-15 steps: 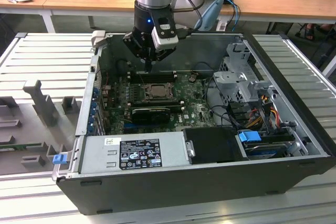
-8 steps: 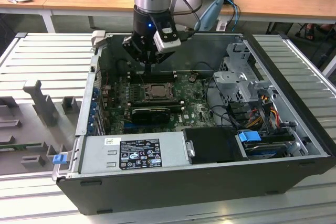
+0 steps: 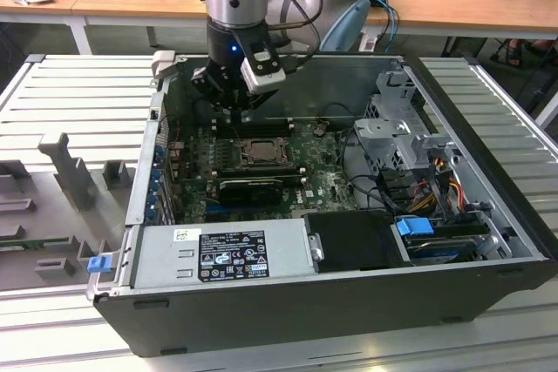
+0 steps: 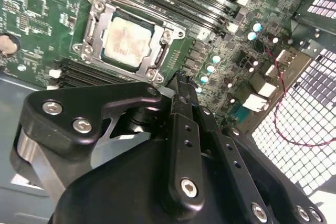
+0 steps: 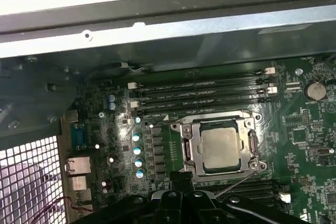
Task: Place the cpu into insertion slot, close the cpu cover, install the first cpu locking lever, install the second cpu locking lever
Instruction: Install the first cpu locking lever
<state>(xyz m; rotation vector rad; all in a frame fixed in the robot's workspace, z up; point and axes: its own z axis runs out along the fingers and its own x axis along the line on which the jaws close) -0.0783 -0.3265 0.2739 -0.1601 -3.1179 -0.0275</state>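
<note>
One arm, one gripper (image 3: pixel 239 118), one cpu, and the chip is down in its socket.
A single cpu (image 5: pixel 220 147) lies flat in the one insertion slot (image 3: pixel 259 152), and the one cpu cover (image 4: pixel 105 22) is folded down around it, framing its pale face. The arm drops straight down into the open computer case (image 3: pixel 305 320) with the wrist vertical. In the exterior view it hovers at eleven o'clock of the slot, above the board, fingers (image 4: pixel 184 129) pressed together and holding nothing.
</note>
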